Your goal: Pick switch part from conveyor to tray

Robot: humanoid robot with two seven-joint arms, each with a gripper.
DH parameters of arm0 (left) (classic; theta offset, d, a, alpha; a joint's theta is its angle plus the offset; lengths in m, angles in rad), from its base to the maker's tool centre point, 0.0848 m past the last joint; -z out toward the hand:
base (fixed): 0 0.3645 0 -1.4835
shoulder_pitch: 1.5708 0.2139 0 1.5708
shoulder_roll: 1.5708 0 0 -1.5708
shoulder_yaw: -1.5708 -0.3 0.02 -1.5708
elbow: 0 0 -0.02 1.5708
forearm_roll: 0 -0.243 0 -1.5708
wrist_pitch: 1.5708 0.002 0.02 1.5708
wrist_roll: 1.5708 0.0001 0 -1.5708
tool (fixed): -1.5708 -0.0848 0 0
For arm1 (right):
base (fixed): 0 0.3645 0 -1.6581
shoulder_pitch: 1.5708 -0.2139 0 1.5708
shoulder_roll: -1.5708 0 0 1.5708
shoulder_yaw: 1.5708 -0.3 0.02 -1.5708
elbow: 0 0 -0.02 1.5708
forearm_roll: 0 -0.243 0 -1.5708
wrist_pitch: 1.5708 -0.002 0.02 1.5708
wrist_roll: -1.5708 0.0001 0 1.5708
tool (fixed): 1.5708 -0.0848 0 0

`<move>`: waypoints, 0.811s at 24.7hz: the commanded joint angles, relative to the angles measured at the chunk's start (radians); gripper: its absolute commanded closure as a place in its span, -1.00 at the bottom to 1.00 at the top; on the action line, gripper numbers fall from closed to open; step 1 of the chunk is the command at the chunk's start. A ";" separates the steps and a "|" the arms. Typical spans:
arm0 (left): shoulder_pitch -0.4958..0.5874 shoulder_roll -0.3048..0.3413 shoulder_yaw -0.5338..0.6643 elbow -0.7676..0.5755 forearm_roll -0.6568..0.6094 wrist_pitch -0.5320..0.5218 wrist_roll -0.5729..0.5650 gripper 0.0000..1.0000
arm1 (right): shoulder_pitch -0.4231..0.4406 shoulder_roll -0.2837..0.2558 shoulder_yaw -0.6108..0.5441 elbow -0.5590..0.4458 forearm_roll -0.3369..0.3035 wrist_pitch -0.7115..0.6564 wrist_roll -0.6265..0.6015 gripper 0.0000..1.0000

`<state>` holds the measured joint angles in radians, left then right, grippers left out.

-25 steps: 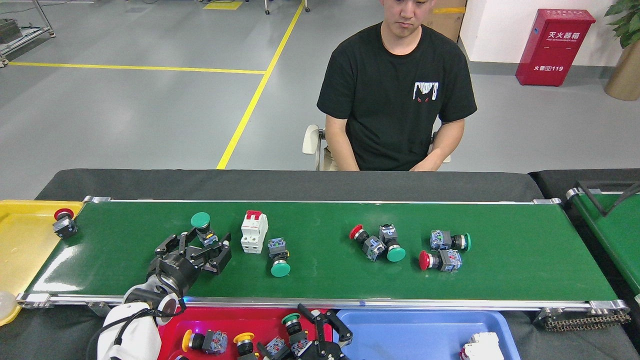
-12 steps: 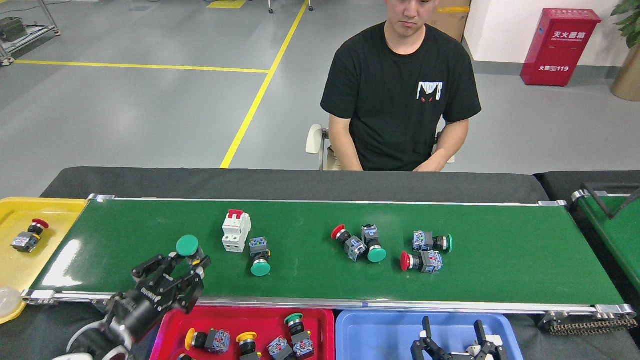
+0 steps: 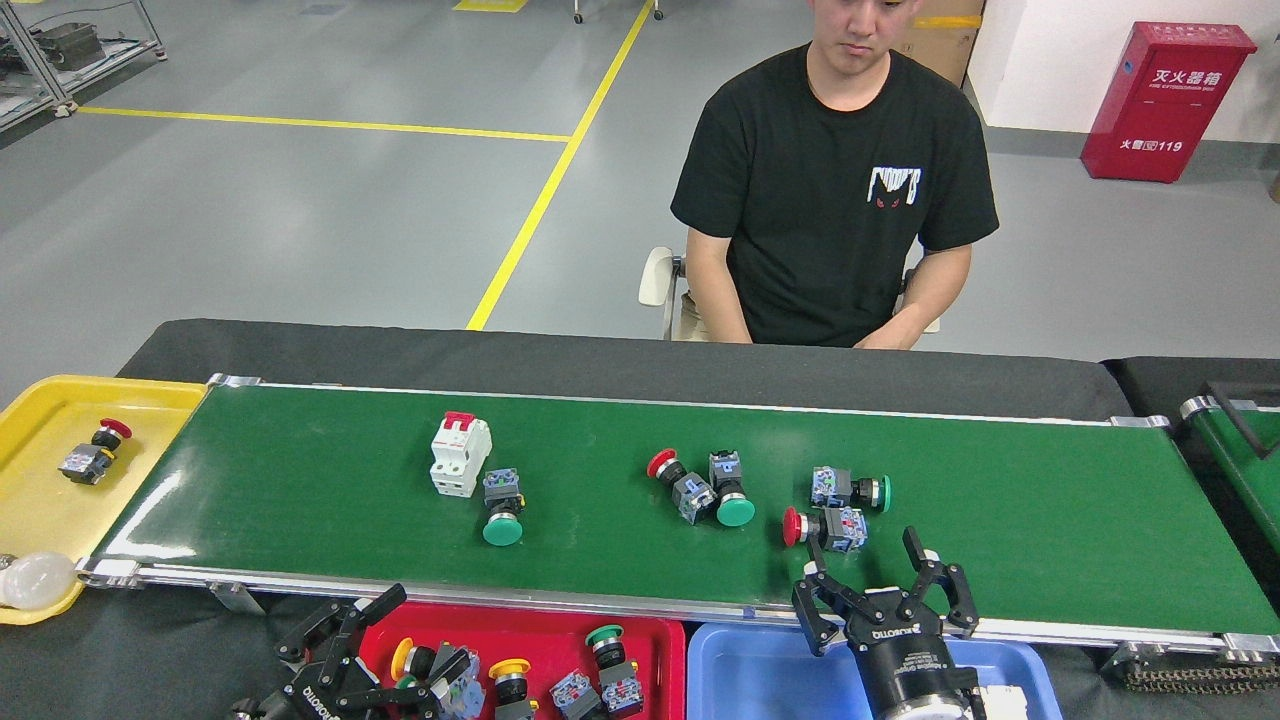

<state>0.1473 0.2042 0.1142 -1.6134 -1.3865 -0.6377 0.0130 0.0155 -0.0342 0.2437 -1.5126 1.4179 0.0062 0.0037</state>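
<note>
Your right pincer [image 3: 880,580] stood with its fingers spread wide and empty, at the near rail of the conveyor [image 3: 300,480]. It was placed so because the red-capped switch part [image 3: 822,526] lay just beyond it, at about 11 o'clock, near enough for a short reach. Your left pincer [image 3: 385,650] was low over the red tray [image 3: 660,660], at its 9 o'clock side, among the buttons there; I could not tell if it held anything. More switch parts lay on the belt: a pair [image 3: 705,488] at the middle and a green one [image 3: 500,510] beside the white breaker [image 3: 459,455].
</note>
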 commanded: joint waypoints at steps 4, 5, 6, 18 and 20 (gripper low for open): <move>-0.028 0.006 0.055 0.035 0.006 0.316 0.005 -1.00 | -0.088 0.004 -0.001 0.061 -0.004 -0.042 0.024 -1.00; -0.028 0.007 0.068 0.035 0.006 0.316 0.005 -1.00 | -0.101 0.005 -0.001 0.072 -0.004 -0.042 0.027 -1.00; -0.031 0.007 0.078 0.036 0.006 0.316 0.004 -1.00 | -0.115 0.005 -0.001 0.086 -0.004 -0.042 0.030 -1.00; -0.350 0.052 0.016 0.380 -0.008 0.207 -0.024 -1.00 | -0.388 0.117 0.000 0.405 -0.001 -0.040 0.024 -0.83; -0.411 0.057 -0.022 0.441 -0.013 0.207 -0.024 -1.00 | -0.397 0.122 0.006 0.425 0.003 -0.046 0.024 -0.21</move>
<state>-0.2364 0.2475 0.1008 -1.1810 -1.3967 -0.4190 -0.0127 -0.3596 0.0798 0.2476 -1.0852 1.4189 -0.0313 0.0369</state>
